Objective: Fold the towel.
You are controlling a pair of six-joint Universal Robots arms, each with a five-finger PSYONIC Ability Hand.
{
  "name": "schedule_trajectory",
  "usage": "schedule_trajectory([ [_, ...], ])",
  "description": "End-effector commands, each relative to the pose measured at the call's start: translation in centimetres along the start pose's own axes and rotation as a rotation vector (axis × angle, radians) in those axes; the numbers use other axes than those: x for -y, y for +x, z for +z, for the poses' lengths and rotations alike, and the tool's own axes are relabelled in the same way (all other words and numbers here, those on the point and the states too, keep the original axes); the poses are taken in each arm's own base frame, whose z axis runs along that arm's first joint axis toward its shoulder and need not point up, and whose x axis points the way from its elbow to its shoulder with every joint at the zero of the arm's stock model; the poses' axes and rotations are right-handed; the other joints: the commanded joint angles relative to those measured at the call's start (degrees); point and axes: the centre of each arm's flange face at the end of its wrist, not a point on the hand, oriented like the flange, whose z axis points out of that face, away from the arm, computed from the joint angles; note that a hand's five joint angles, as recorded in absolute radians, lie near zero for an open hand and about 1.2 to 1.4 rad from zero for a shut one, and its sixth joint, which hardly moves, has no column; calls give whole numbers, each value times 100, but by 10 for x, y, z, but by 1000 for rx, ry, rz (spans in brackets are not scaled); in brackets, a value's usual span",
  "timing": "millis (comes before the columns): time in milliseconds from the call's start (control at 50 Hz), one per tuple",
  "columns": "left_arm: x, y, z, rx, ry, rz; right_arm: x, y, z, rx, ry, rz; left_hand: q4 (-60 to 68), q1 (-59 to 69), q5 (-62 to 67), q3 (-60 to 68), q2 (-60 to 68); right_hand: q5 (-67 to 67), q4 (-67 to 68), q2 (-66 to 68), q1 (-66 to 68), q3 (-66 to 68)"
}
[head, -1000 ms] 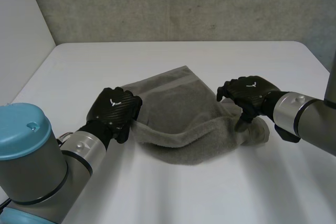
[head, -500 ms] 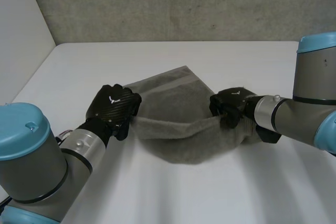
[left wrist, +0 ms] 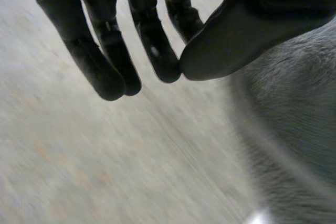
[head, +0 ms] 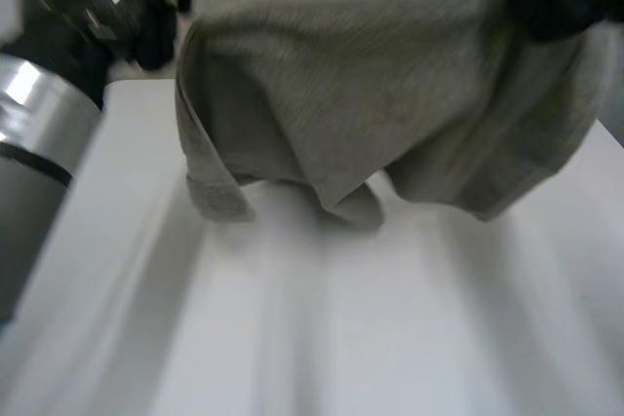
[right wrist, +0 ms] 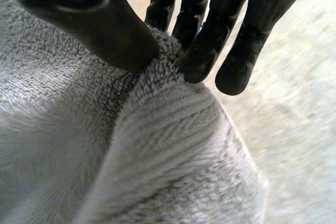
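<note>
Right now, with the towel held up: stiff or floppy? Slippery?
Floppy, likely: the towel hangs in deep folds, one corner drooping towards the table. Probably not slippery: its pile looks fuzzy where the right hand pinches it between thumb and fingers. Probably light, as a pinch carries it.

**No readable writing**

No word, number, label or brand is showing legibly on the towel [head: 390, 94]. In the head view, pale marks are glinting on the left hand [head: 97, 17], too smeared to read.
</note>
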Motion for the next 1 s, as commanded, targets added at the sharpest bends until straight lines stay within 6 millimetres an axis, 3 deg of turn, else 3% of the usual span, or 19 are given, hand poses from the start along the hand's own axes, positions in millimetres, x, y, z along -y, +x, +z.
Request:
schedule_trajectory([
  [20,31,-13,13,24,30,1,8,9,0,-45,3,-101,-685,-76,-1790,-844,-689,431,313,554,411,352],
  [80,26,-12,15,15,9,2,2,8,2,-40,-24,-117,-685,-76,-1790,-844,-689,431,313,554,411,352],
  [120,2,-3,19,-16,-64,-1,-16,-3,10,3,-86,-131,-685,-76,-1790,-844,-689,431,313,554,411,352],
  [140,1,-3,19,-16,-65,-1,-16,-3,10,4,-86,-131,-685,-76,-1790,-844,-689,431,313,554,411,352],
  [200,-48,16,21,-74,-211,-11,-45,-20,23,67,-165,-105,-685,-76,-1790,-844,-689,431,313,554,411,352],
  [220,-48,16,21,-74,-211,-11,-45,-20,23,67,-166,-104,-685,-76,-1790,-844,-689,431,313,554,411,352],
  [260,-85,28,20,-110,-317,-15,-68,-31,33,111,-222,-85,-685,-76,-1790,-844,-689,431,313,554,411,352],
  [280,-85,28,20,-110,-317,-15,-68,-31,33,111,-222,-85,-685,-76,-1790,-844,-689,431,313,554,411,352],
  [320,-110,41,14,-148,-403,-29,-85,-44,39,149,-265,-72,-685,-76,-1790,-844,-689,431,313,554,411,352],
  [420,-138,56,-12,-210,-542,-48,-103,-51,44,154,-313,-75,-1589,-979,-2694,-1748,-1593,431,313,554,411,352],
  [440,-138,56,-12,-210,-542,-48,-103,-51,44,154,-313,-75,-1591,-982,-2696,-1750,-1595,431,313,554,411,352],
  [480,-145,64,-31,-239,-591,-63,-114,-52,46,156,-344,-105,-3915,-3306,-5021,-4075,-3919,431,313,554,411,352],
  [500,-145,64,-31,-239,-591,-63,-114,-52,46,156,-344,-105,-3929,-3320,-5034,-4088,-3933,431,313,554,411,352],
  [560,-144,68,-55,-240,-638,-134,-128,-47,49,126,-381,-160,-6108,-5498,-7213,-6267,-6112,431,313,554,411,352],
  [600,-141,70,-63,-243,-648,-167,-130,-46,50,109,-385,-169,-6632,-6023,-7737,-6791,-6636,431,313,554,411,352],
  [780,-133,93,-98,-305,-675,-251,-148,-42,52,71,-432,-181,-6705,-6095,-7810,-6864,-6709,431,313,554,411,352],
  [880,-133,108,-126,-378,-723,-249,-157,-37,50,56,-446,-178,-6905,-6296,-8011,-7065,-6909,431,313,554,411,352],
  [1000,-134,116,-141,-416,-747,-247,-158,-38,50,55,-444,-179,-6907,-6297,-8012,-7066,-6911,431,313,554,411,352],
])
